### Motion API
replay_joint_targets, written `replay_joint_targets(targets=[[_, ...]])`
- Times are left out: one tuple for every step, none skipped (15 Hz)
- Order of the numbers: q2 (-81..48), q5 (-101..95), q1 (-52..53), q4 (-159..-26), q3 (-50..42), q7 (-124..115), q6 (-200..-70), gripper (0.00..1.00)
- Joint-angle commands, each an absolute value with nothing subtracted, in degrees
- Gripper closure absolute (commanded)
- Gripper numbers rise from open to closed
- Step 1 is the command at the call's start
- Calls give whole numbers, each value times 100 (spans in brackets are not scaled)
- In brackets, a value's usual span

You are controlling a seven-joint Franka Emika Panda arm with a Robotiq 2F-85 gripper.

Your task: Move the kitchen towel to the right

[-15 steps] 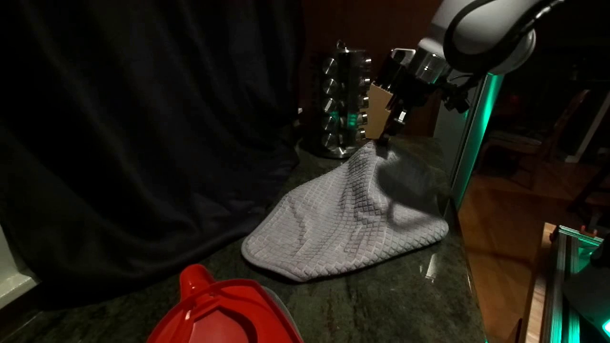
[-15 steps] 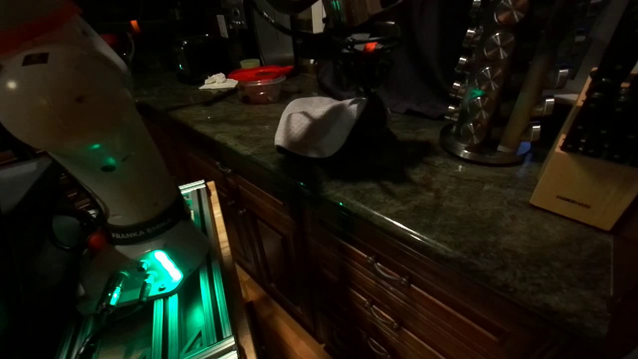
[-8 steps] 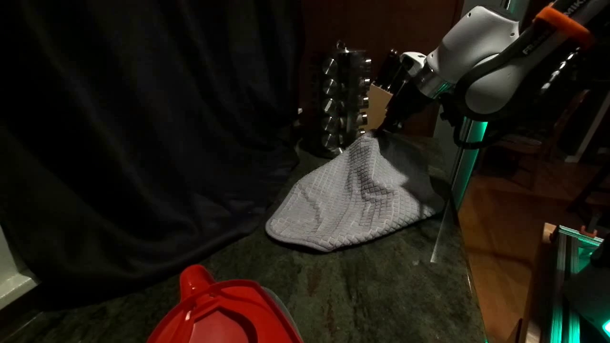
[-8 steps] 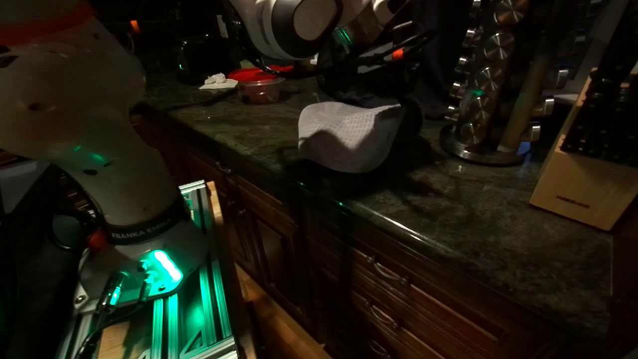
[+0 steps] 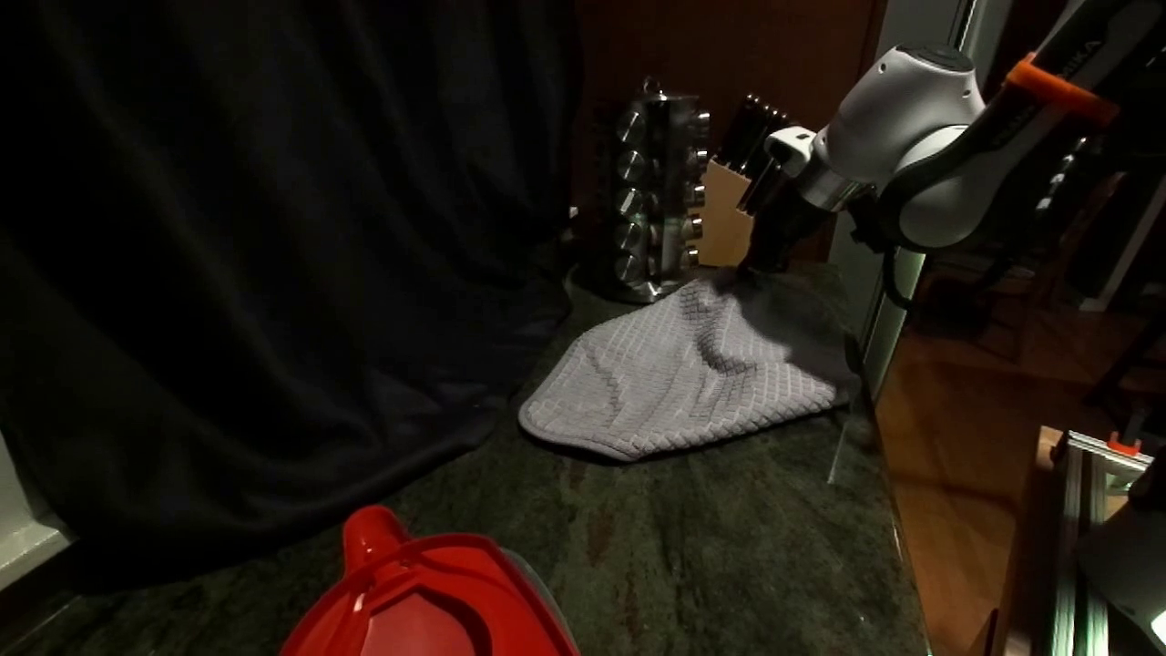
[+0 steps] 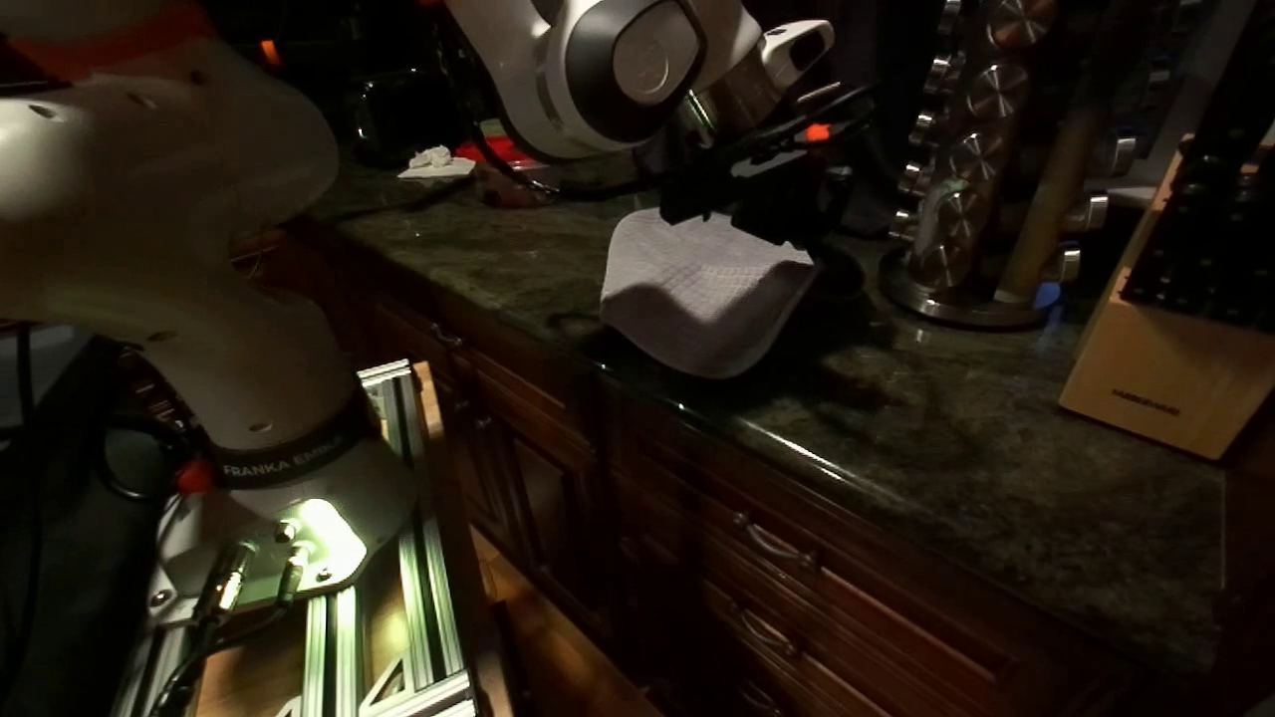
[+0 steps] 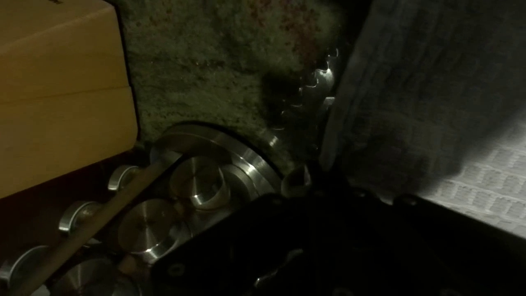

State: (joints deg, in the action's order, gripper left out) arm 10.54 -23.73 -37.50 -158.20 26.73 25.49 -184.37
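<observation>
Green-black mottled worktop (image 5: 692,565), filling much of both exterior views. Black curtain (image 5: 273,273) hanging beside it in an exterior view. White robot arm (image 5: 897,109) leaning over the worktop, seen in both exterior views. Grey quilted towel (image 5: 647,383) draped on the worktop, one corner close to the worktop's edge, the side by the arm raised, folds below that, part shaded. Spice rack (image 5: 669,182) upright just beyond the towel. Wooden knife block (image 6: 1175,363) just beside the rack. Red lid (image 5: 419,592) apart from the towel. Jaws dark, pinching the towel's raised edge, near the rack.
</observation>
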Motion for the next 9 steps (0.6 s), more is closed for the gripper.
replay_joint_targets(targets=[[1080,-2851,-4502,-15811,3478,2163,-18459,99],[1081,-2935,-4651,-15804,3662,2110,-18417,99],[1089,-3053,-4849,-15799,3872,2068,-18391,99],[1102,-3082,-4993,-15796,4063,1957,-18333,71],[1156,-3105,-5102,-15796,4211,1891,-18322,69],[1189,-3080,-5161,-15795,4332,1811,-18321,63],[1241,-2999,-5151,-15792,4407,1760,-18325,56],[1264,-2885,-5008,-15785,4398,1718,-18172,48],[1380,-2821,-4854,-15776,4385,1662,-17932,42]])
